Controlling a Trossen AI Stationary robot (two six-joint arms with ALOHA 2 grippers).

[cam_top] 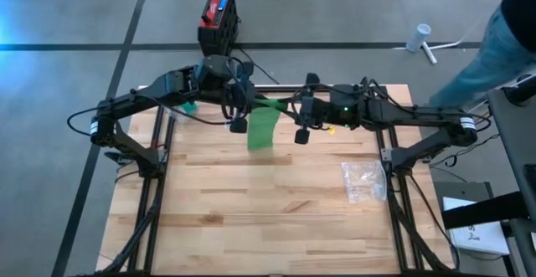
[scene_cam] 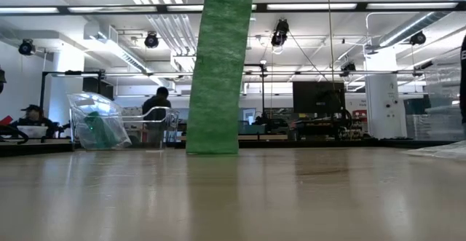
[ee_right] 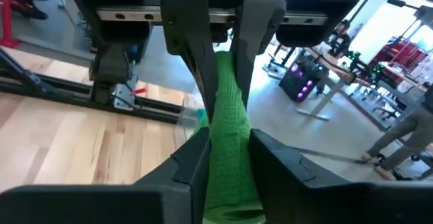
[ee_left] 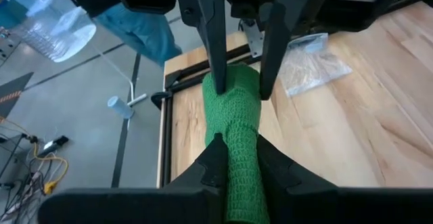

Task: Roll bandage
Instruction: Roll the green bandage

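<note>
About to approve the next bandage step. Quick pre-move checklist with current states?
1. Left gripper shut on the green bandage: ok.
2. Right gripper around the bandage: fingers either side, but whether they grip or are letting go: cannot tell.
3. Bandage hanging free, lower end at the table: ok in the low view.
4. Table under the bandage bare; plastic bag lies well off to the right: ok.
5. Bandage rolled at all: not ok, it hangs as a flat strip.
</note>
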